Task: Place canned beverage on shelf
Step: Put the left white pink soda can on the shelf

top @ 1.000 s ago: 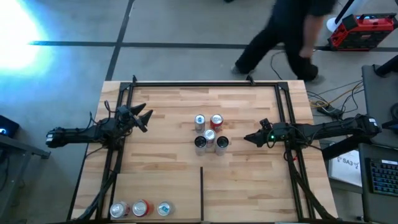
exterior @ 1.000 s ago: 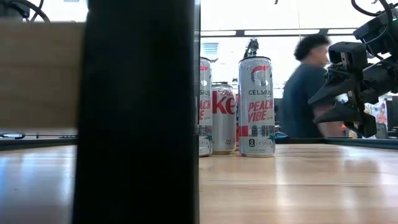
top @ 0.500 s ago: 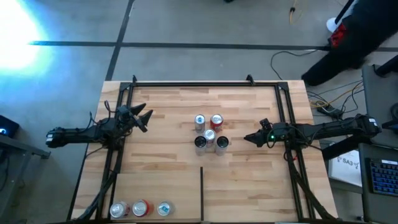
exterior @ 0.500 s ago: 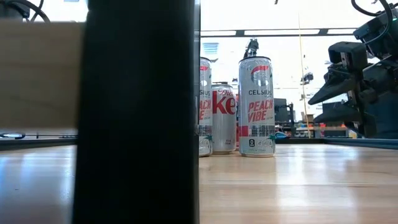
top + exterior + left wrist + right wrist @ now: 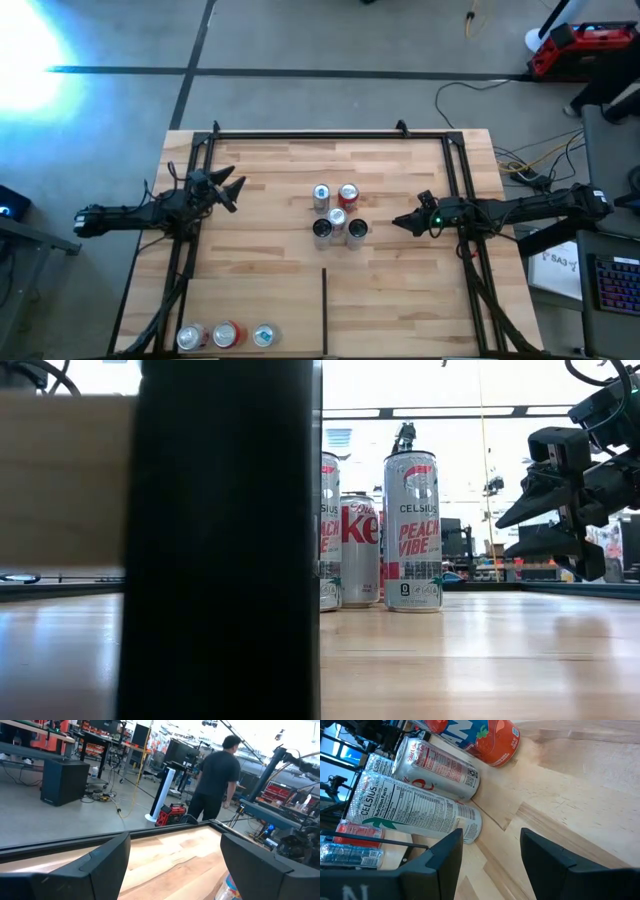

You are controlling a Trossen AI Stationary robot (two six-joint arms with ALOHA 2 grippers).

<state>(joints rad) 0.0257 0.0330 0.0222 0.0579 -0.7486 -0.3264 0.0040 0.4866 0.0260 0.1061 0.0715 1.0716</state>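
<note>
Bare table top between can cluster (image 5: 337,213) and rails.

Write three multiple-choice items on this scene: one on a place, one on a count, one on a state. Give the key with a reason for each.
1. The five-can cluster stands:
A) in the middle of the table, between the left claw and the right claw
B) in a corner
C) on the floor

2. The row of cans at the shelf's edge counts:
A) two
B) three
C) six

3. The right claw is:
A) part open, holding nothing
B) shut on a can
C) wide open around a can

Key: 1A, the high view shows it between both arms' tips; 2B, three can tops show there; 3A, its part-open tip stops short of the cans.
</note>
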